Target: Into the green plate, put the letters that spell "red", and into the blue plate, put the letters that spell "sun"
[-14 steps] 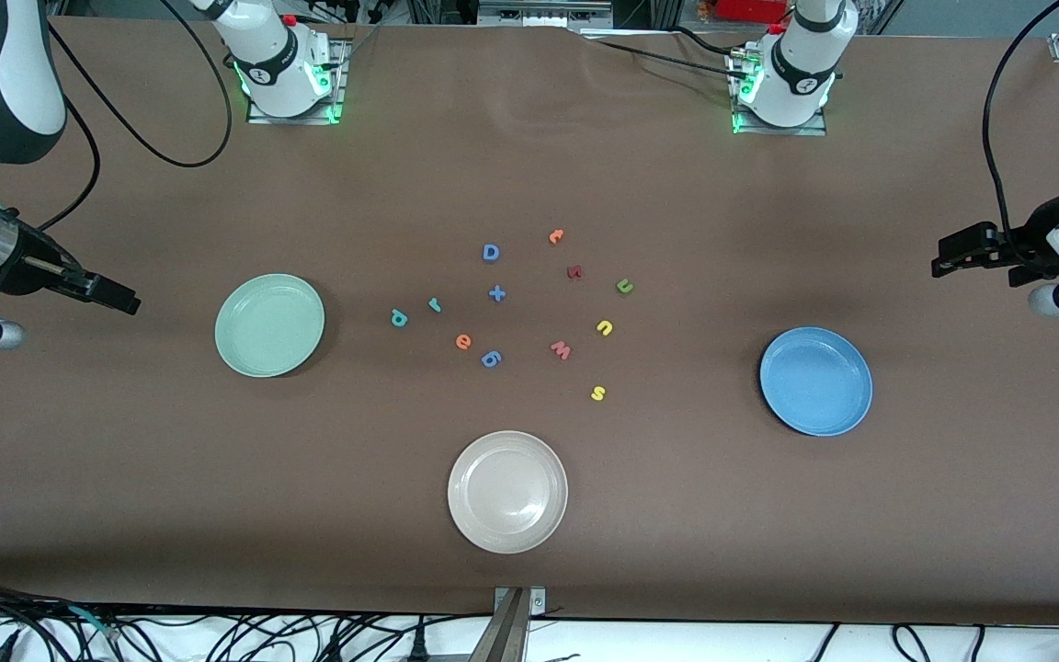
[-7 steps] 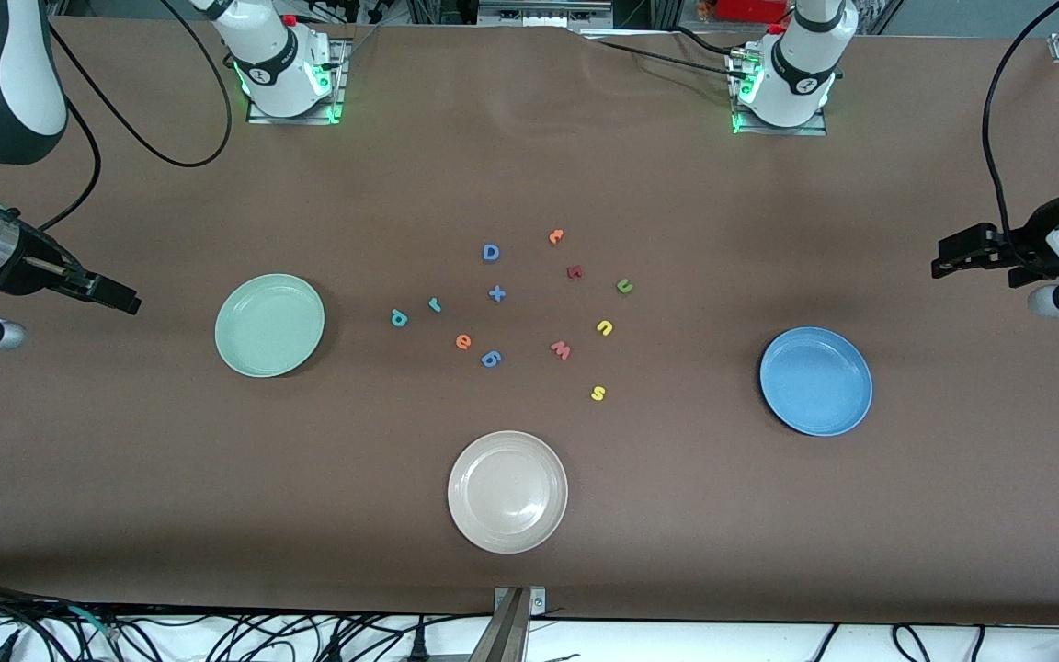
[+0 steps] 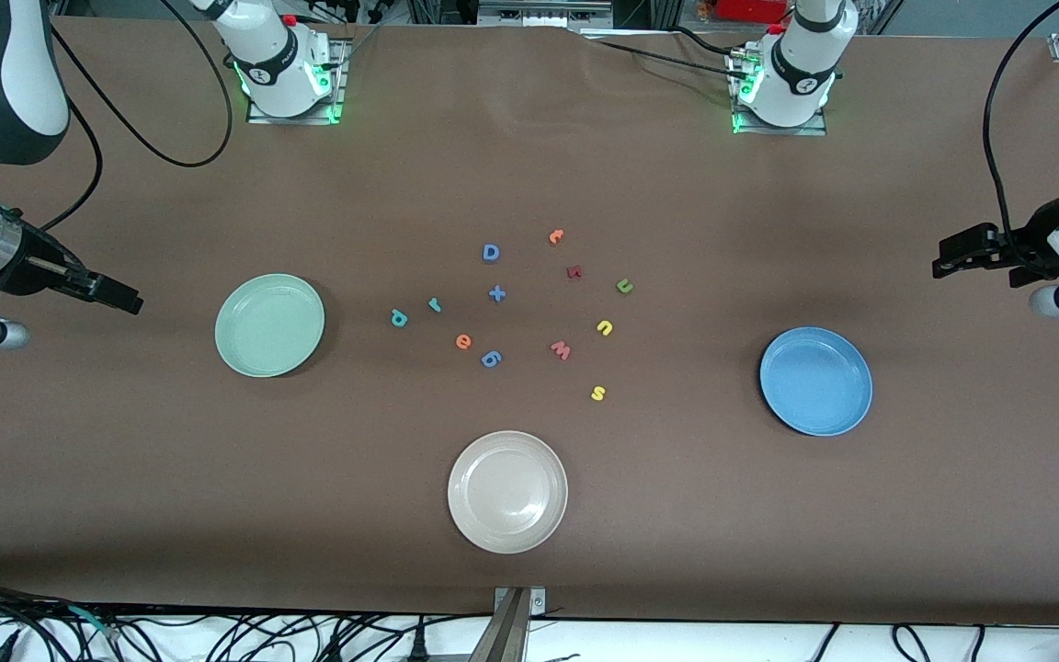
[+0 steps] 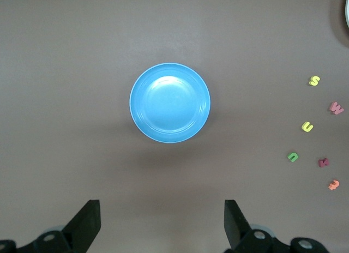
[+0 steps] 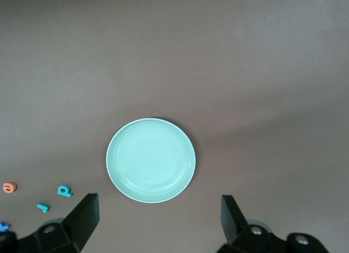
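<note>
The green plate (image 3: pixel 269 325) lies empty toward the right arm's end, and the blue plate (image 3: pixel 815 381) lies empty toward the left arm's end. Between them lie the teal "d" (image 3: pixel 399 318), teal "r" (image 3: pixel 435 304) and orange "e" (image 3: pixel 463 342). Closer to the blue plate lie the green "n" (image 3: pixel 624 286), yellow "u" (image 3: pixel 604 326) and yellow "s" (image 3: pixel 597 393). My right gripper (image 3: pixel 116 296) hangs open and empty beside the green plate (image 5: pixel 150 160). My left gripper (image 3: pixel 952 253) hangs open and empty beside the blue plate (image 4: pixel 169 102).
A beige plate (image 3: pixel 507 491) sits nearest the front camera. Other letters lie among the task ones: a blue D (image 3: pixel 491 252), a blue plus (image 3: pixel 496 294), a blue 9 shape (image 3: pixel 491 358), a dark red r (image 3: pixel 574 272), an orange letter (image 3: pixel 556 236) and a reddish w (image 3: pixel 561 349).
</note>
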Motion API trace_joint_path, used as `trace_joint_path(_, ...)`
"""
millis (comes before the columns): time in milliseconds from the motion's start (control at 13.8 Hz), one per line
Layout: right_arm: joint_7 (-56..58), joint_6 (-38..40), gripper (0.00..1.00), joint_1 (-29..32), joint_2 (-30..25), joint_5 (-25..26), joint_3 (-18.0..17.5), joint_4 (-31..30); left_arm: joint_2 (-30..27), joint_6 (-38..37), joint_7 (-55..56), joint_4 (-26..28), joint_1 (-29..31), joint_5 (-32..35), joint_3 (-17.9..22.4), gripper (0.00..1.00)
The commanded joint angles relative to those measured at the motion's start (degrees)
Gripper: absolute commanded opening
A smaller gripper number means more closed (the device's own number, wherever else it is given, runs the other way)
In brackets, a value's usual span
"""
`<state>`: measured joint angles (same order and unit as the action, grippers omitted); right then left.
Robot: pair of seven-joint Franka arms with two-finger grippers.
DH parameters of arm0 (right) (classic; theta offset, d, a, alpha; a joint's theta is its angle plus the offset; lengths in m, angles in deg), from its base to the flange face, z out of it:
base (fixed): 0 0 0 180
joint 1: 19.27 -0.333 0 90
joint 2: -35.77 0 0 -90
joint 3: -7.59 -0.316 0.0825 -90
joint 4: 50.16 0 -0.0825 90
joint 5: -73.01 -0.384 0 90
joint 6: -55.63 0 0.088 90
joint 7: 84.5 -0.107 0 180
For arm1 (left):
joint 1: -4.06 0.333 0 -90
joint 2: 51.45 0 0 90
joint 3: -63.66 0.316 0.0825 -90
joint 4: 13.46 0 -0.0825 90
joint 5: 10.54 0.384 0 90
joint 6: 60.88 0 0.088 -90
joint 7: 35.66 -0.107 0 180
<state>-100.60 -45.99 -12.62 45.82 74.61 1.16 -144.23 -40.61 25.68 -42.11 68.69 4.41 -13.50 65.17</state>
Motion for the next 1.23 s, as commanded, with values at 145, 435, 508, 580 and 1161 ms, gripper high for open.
trace_joint_path(145,-0.7,-0.2,1.0,0.4,-0.9,-0.7,-0.4,-1.2,0.8,-0.6,-0.8,-1.7,-0.2,-0.7,0.3,1.0)
trace_joint_path(435,-0.7,-0.1,0.99,0.4,-0.9,-0.7,-0.3,-1.2,0.8,-0.6,-0.8,-1.7,0.3,-0.6,0.4,1.0)
trace_joint_path(508,-0.7,-0.1,0.99,0.4,-0.9,-0.7,-0.4,-1.2,0.8,-0.6,-0.8,-1.7,0.3,-0.6,0.5,1.0)
trace_joint_path(580,-0.7,-0.1,0.99,0.4,-0.9,-0.7,-0.4,-1.2,0.8,-0.6,-0.8,-1.7,0.2,-0.6,0.5,1.0)
trace_joint_path(1161,-0.7,-0.2,0.99,0.4,-0.9,-0.7,-0.4,-1.2,3.9,2.1,-0.6,-1.7,0.3,3.5,0.7,1.0)
